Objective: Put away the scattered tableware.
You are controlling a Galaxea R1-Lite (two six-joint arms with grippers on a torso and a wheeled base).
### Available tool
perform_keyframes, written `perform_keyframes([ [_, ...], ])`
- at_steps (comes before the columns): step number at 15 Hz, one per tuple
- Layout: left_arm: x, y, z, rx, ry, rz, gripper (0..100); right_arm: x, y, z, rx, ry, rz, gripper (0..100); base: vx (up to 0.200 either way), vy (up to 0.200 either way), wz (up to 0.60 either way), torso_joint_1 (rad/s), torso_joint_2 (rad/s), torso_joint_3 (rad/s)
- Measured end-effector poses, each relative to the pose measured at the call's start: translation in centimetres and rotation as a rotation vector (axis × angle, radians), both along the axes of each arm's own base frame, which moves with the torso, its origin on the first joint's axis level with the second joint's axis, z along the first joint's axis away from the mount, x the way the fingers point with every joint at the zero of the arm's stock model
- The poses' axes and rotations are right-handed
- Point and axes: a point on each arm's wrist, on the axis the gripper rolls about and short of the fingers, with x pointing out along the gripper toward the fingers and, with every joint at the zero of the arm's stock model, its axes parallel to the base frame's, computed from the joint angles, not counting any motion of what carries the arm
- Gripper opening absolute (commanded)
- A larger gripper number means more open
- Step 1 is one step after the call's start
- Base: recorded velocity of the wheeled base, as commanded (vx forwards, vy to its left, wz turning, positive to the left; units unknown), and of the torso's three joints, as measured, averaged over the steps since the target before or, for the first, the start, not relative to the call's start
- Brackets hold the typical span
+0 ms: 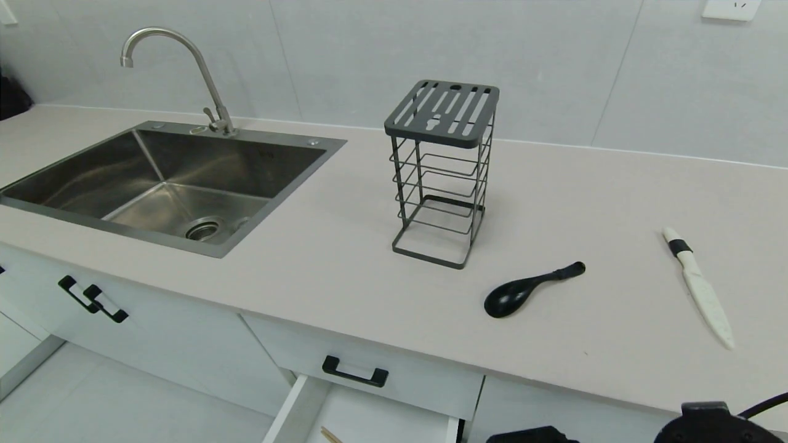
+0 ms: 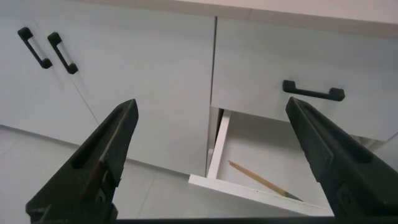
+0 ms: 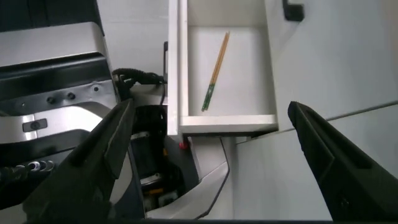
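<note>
At far left, sink (image 1: 234, 163): set into the counter (image 1: 345, 271); a drain (image 1: 203, 229) is seen in its floor, and a curved faucet (image 1: 184, 55) rises at its back edge.
Near the counter's middle, rack (image 1: 440, 178): a dark wire frame stood upright, topped by a slotted plate, placed between the sink and the loose tableware.
Below the counter's front edge, open drawer (image 3: 249, 37): pulled out under a shut drawer front with a black handle (image 1: 355, 371); wooden chopsticks (image 3: 216, 71) are laid inside, their long axis roughly along the drawer's width.
Right of the rack, spoon (image 1: 526, 290): black, laid flat on the counter, nearer the front edge and apart from the rack; the bowl is turned front-left, the handle back-right.
Farther right, knife (image 1: 699, 286): white, well apart from the spoon; the dark-banded end is set to the back, the tip toward the front edge.
Low before the cabinet fronts, left gripper (image 2: 211, 162): fingers spread wide, nothing held.
Above the open drawer, right gripper (image 3: 211, 162): fingers spread wide, nothing held.
</note>
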Motion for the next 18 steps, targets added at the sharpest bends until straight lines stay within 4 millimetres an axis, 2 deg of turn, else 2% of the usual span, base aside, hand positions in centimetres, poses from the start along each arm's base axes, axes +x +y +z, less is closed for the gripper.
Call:
perform_keyframes([
  [2, 0.0, 0.0, 0.0, 0.0, 0.0, -0.001, 100, 1.2, 0.0, 0.8, 0.027, -0.015, -0.051, 100, 0.0, 0.0, 0.0, 0.285, -0.52, -0.249],
  [5, 0.0, 0.0, 0.0, 0.0, -0.001, -0.001, 100, 4.2, -0.5, 2.4, 0.043, -0.101, -0.185, 100, 0.0, 0.0, 0.0, 0.289, -0.54, -0.253],
  [8, 0.0, 0.0, 0.0, 0.0, 0.0, 0.0, 100, 6.1, -1.0, 2.8, 0.03, -0.141, -0.269, 100, 0.0, 0.0, 0.0, 0.299, -0.55, -0.273],
  [15, 0.0, 0.0, 0.0, 0.0, -0.002, -0.001, 100, 7.9, -1.5, 0.6, -0.001, -0.043, -0.288, 100, 0.0, 0.0, 0.0, 0.283, -0.55, -0.27],
  [18, 0.0, 0.0, 0.0, 0.0, -0.001, 0.0, 100, 8.4, -2.1, -0.6, -0.004, -0.015, -0.285, 100, 0.0, 0.0, 0.0, 0.062, -0.12, -0.059],
])
